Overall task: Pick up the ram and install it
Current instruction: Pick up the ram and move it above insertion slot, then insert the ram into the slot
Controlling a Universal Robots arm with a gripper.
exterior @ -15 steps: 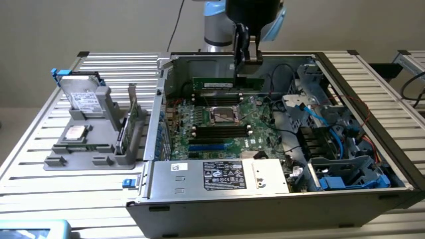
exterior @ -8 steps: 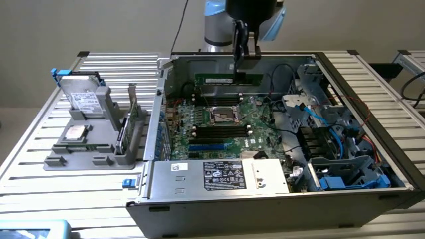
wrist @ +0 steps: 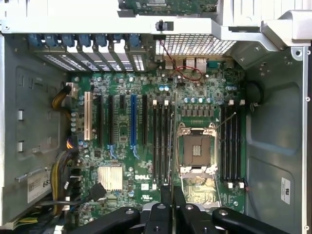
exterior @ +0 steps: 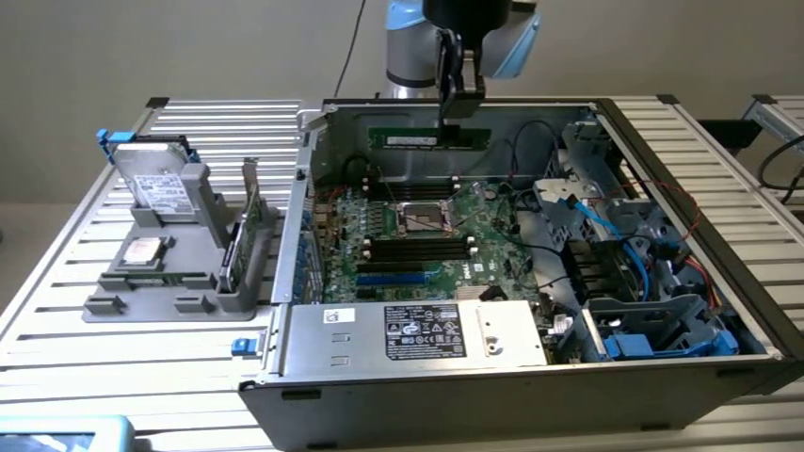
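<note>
We're gripping the ram [exterior: 434, 139] in the gripper [exterior: 455, 111], jaws narrow on it, above the mobo [exterior: 415, 235] near the case [exterior: 503, 405] edge by the arm [exterior: 409, 66]. If it's tilting vs. the slot, we're risking a jam.

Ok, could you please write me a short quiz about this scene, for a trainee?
1. True or false: the gripper is shut on the memory stick.
2. Where is the hard drive? A) inside the computer case; B) on the grey holder outside the case, at the exterior view's left; C) in the gripper.
3. Fill in: the memory stick hangs ____ the motherboard, not yet in a slot.
Key: 1 true; 2 B; 3 above.
</note>
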